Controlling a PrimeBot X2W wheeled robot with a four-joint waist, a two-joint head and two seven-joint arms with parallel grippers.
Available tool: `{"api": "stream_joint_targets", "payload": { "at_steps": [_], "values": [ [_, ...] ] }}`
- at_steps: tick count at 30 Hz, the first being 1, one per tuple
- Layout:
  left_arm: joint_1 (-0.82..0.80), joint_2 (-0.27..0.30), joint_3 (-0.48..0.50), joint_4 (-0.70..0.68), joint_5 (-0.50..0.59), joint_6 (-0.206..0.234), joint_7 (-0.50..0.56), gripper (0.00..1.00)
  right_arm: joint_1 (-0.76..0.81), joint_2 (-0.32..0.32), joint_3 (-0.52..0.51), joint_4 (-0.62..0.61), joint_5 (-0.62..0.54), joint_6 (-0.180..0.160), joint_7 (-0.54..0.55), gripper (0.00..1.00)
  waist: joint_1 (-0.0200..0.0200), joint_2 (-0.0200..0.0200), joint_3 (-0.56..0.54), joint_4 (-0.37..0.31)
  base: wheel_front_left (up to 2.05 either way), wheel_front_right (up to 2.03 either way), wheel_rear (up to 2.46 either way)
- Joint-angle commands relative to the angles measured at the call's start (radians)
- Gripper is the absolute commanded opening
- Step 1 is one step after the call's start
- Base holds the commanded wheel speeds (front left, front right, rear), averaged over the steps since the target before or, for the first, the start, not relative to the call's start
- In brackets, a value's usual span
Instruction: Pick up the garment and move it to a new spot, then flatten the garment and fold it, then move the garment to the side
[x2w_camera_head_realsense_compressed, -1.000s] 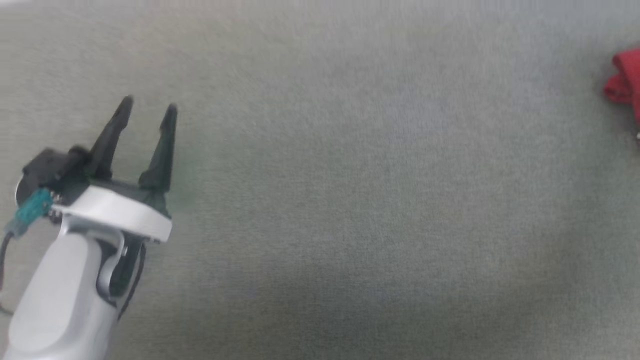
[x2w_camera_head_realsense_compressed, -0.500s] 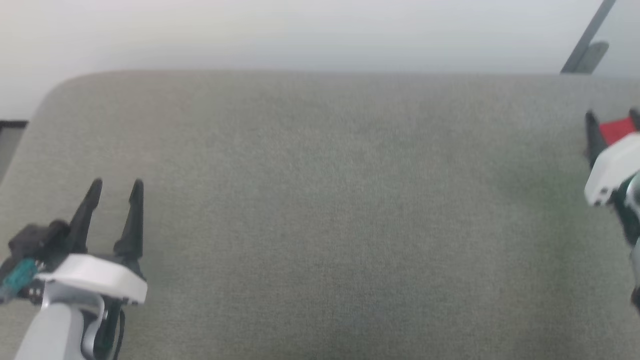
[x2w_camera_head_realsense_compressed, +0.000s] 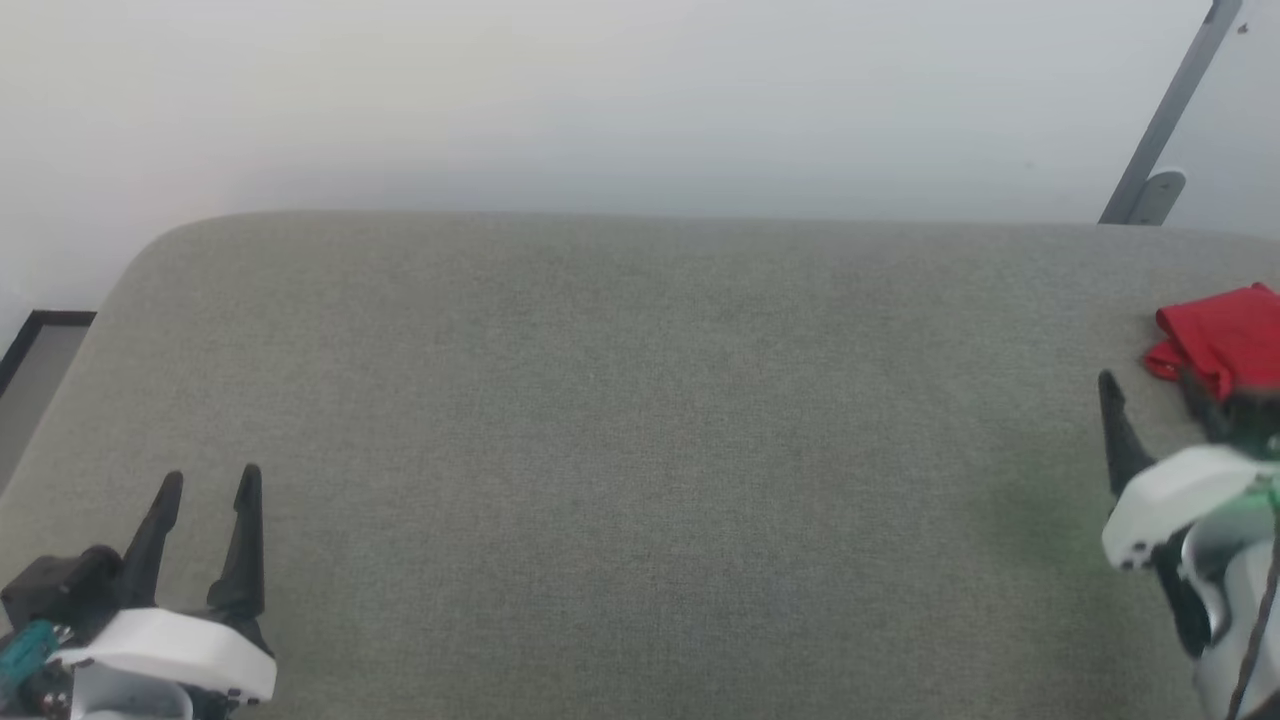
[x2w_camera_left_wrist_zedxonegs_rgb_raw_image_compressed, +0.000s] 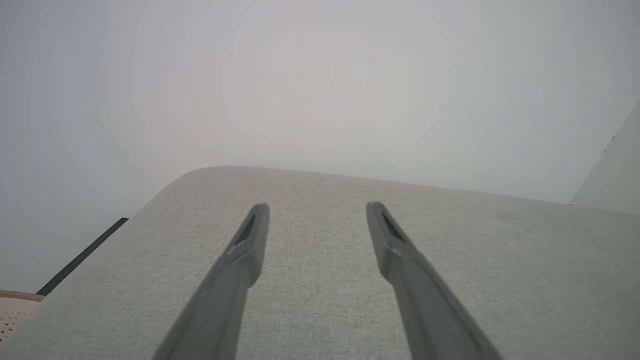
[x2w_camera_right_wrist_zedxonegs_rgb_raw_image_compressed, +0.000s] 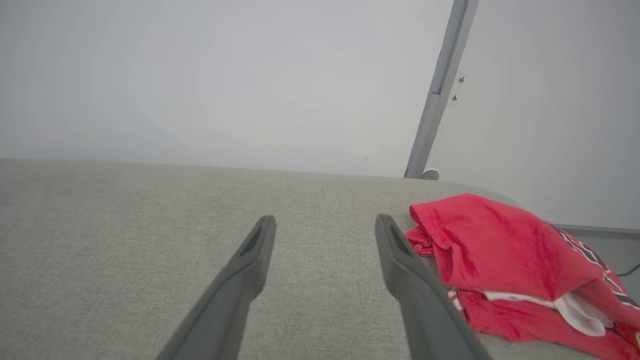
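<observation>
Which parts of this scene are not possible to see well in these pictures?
The garment, head view: cut off by the right edge; the right gripper covers its near part.
Its lettering, right wrist view: mostly hidden by folds and the right edge.
The right gripper's right finger, head view: blurred.

Big worktop (x2w_camera_head_realsense_compressed: 640, 450) w/ grey cloth cover, round corners. Red garment (x2w_camera_head_realsense_compressed: 1220, 335) lies loosely folded on it, far right, near the edge.

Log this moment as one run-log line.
stage: done, arms drawing back | garment: loosely folded, right end of grey surface | left gripper: open, empty | right gripper: open, empty, near garment
</observation>
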Motion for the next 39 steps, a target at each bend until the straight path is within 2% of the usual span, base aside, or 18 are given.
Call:
{"api": "stream_joint_targets", "payload": {
  "at_steps": [1, 11, 17, 39],
  "values": [
    [0.015, 0.005, 0.0, -0.006, -0.014, -0.002, -0.004, 1.0, 0.022, 0.009, -0.007, -0.015, -0.005, 0.0, -0.011, 1.0, 0.0, 0.0, -0.005, -0.001, 0.0, 0.0, 0.0],
    [0.08, 0.007, -0.003, 0.001, -0.021, -0.001, -0.004, 1.0, 0.197, 0.092, -0.052, -0.187, -0.026, 0.0, -0.035, 1.0, 0.0, 0.0, -0.02, -0.007, 0.0, 0.0, 0.0],
    [0.092, 0.008, -0.012, 0.012, -0.023, -0.002, -0.004, 1.0, 0.265, 0.12, -0.068, -0.251, -0.027, 0.0, -0.034, 1.0, 0.0, 0.0, -0.02, -0.013, 0.0, 0.0, 0.0],
    [0.098, 0.009, -0.026, -0.008, -0.029, -0.002, -0.004, 1.0, 0.336, 0.164, -0.086, -0.34, -0.039, 0.0, -0.021, 1.0, 0.0, 0.0, -0.017, -0.015, 0.0, 0.0, 0.0]
  ]
}}
